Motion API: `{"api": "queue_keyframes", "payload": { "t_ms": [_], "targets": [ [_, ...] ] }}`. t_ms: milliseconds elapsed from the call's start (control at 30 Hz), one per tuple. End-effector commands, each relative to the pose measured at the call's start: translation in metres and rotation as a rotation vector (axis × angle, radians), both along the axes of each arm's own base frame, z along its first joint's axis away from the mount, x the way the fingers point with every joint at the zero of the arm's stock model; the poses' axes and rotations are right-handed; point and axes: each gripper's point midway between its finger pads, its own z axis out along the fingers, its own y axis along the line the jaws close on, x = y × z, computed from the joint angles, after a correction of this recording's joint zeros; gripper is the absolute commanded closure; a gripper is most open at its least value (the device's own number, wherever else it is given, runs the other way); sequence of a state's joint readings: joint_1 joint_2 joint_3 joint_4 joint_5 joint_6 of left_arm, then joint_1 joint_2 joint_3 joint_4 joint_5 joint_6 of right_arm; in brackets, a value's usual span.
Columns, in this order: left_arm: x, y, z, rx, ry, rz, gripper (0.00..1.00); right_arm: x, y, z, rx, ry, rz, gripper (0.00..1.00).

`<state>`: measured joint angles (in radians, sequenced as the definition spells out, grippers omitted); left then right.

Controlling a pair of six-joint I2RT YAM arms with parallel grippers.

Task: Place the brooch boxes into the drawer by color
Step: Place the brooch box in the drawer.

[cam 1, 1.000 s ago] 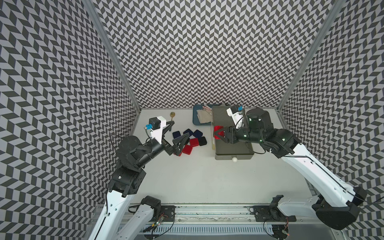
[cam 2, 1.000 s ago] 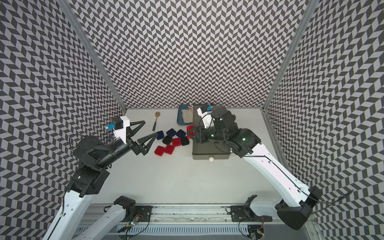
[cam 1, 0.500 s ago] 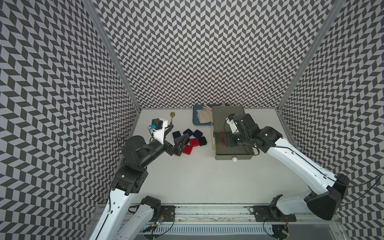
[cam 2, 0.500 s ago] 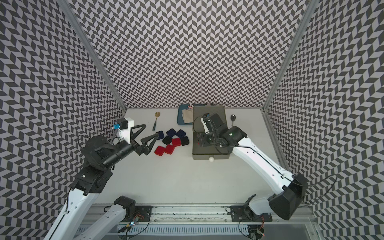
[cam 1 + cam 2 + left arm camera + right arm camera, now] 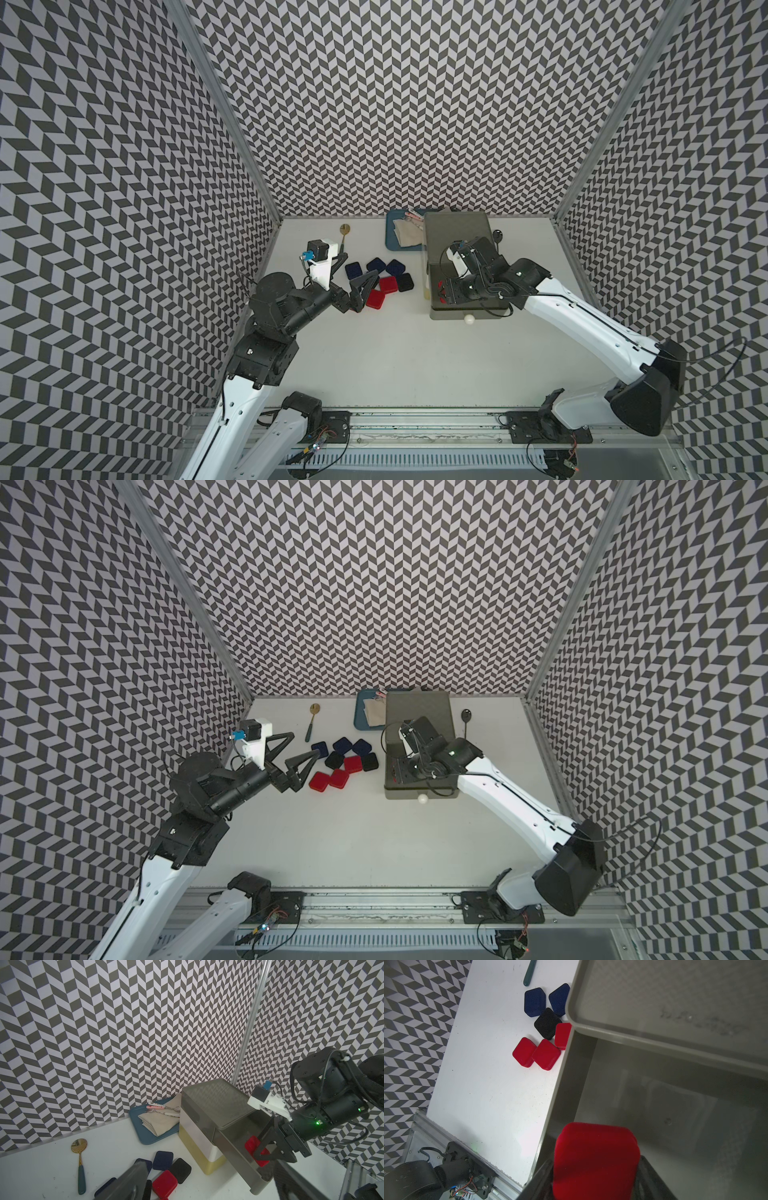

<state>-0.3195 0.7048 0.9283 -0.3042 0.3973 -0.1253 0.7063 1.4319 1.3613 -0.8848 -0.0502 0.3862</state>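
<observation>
the three-tier drawer chest (image 5: 455, 230) stands far right on the table (image 5: 415, 365), its grey top drawer (image 5: 469, 318) pulled out toward the near side. the right gripper (image 5: 445, 291) now sits lower than a second ago, down inside that drawer, clamped on a red brooch box (image 5: 596, 1157); release looks like the next step. the box hangs just inside the drawer's left wall, with bare floor to its right and the chest top overhanging the far part. the left gripper (image 5: 304, 744), spread wide and empty, hovers at the left edge of the eight loose boxes (image 5: 352, 764) left of the chest.
</observation>
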Motion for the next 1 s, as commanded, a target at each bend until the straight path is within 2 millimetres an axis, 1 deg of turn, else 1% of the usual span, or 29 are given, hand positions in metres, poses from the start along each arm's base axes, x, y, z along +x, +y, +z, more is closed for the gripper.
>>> {"api": "queue_keyframes", "payload": {
  "t_ms": [0, 100, 200, 267, 333, 433, 700, 767, 800, 867, 967],
  "targets": [
    [0.0, 0.0, 0.0, -0.007, -0.009, 0.005, 0.0, 0.003, 0.013, -0.002, 0.027, -0.009, 0.008, 0.58],
    [0.0, 0.0, -0.002, -0.007, -0.002, 0.002, 0.0, 0.003, 0.014, -0.006, 0.023, -0.005, 0.008, 0.57],
    [0.0, 0.0, -0.002, -0.002, -0.002, 0.003, 0.0, 0.003, 0.015, -0.006, 0.036, -0.008, 0.008, 0.54],
    [0.0, 0.0, -0.003, 0.001, -0.002, 0.003, 0.0, 0.003, 0.017, -0.005, 0.04, -0.007, 0.012, 0.48],
    [0.001, 0.0, -0.003, 0.002, 0.0, 0.004, 0.0, 0.004, 0.017, -0.004, 0.041, -0.011, 0.01, 0.38],
    [0.001, 0.0, -0.003, 0.001, 0.002, 0.006, 0.0, 0.006, 0.016, 0.001, 0.045, -0.024, 0.007, 0.33],
    [0.005, 0.001, -0.006, -0.006, 0.03, 0.017, 0.0, 0.008, 0.012, 0.015, 0.059, -0.058, -0.007, 0.27],
    [0.009, 0.003, -0.009, -0.013, 0.053, 0.04, 0.0, 0.008, 0.01, 0.022, 0.066, -0.076, -0.012, 0.26],
    [0.013, 0.006, -0.013, -0.019, 0.074, 0.067, 0.0, 0.009, 0.008, 0.029, 0.074, -0.093, -0.017, 0.26],
    [0.022, 0.012, -0.025, -0.024, 0.134, 0.122, 0.0, 0.01, 0.006, 0.046, 0.094, -0.136, -0.023, 0.25],
    [0.038, 0.015, -0.05, 0.002, 0.249, 0.176, 0.0, 0.012, -0.001, 0.083, 0.127, -0.241, -0.028, 0.23]
  ]
}}
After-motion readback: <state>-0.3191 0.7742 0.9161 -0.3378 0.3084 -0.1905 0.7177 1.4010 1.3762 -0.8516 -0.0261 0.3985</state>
